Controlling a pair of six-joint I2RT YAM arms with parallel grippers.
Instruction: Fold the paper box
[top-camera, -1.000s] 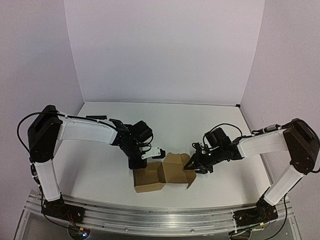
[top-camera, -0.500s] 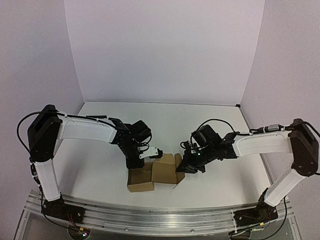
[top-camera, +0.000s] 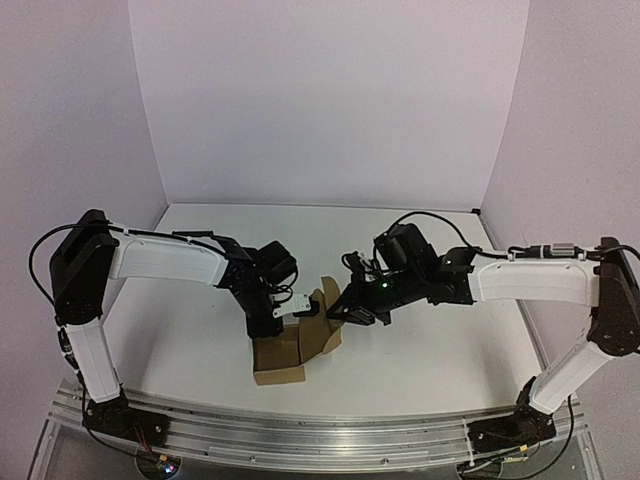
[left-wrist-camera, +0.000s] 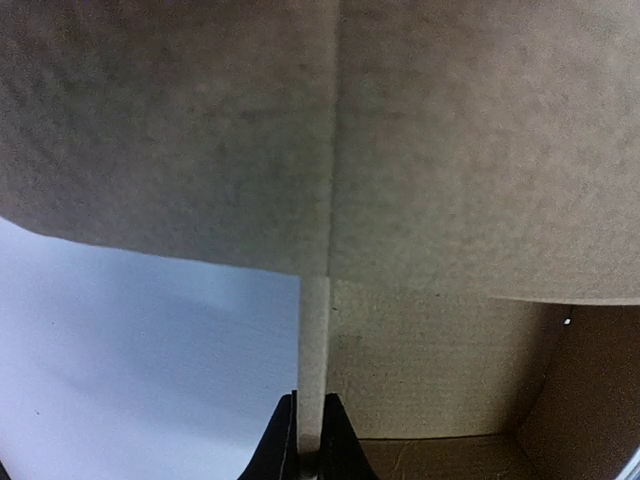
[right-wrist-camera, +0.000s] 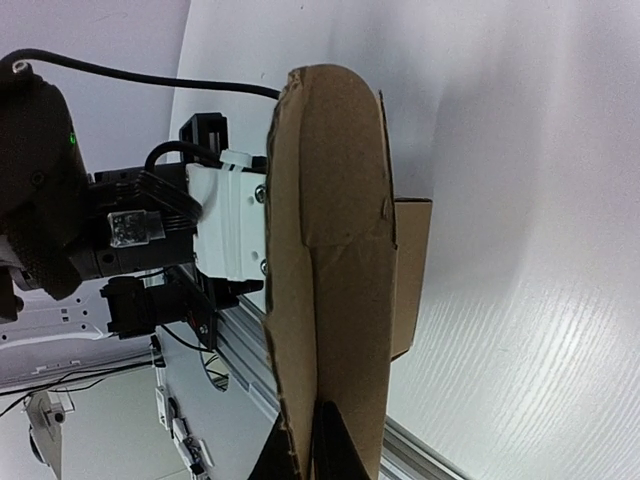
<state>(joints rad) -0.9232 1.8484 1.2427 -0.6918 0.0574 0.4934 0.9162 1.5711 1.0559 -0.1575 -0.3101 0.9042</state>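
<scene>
Toward the table's (top-camera: 430, 350) 6 o'clock, the paper box (top-camera: 290, 355) was pinched twice.
Left gripper (top-camera: 278, 322) clamped a wall; right gripper (top-camera: 335, 310), at 2 o'clock, clamped a raised flap.

Right end effector (right-wrist-camera: 312, 455) pinching upright paper box (right-wrist-camera: 330, 250) flap, left arm (right-wrist-camera: 150, 235) behind, white table (right-wrist-camera: 520, 260)
</scene>
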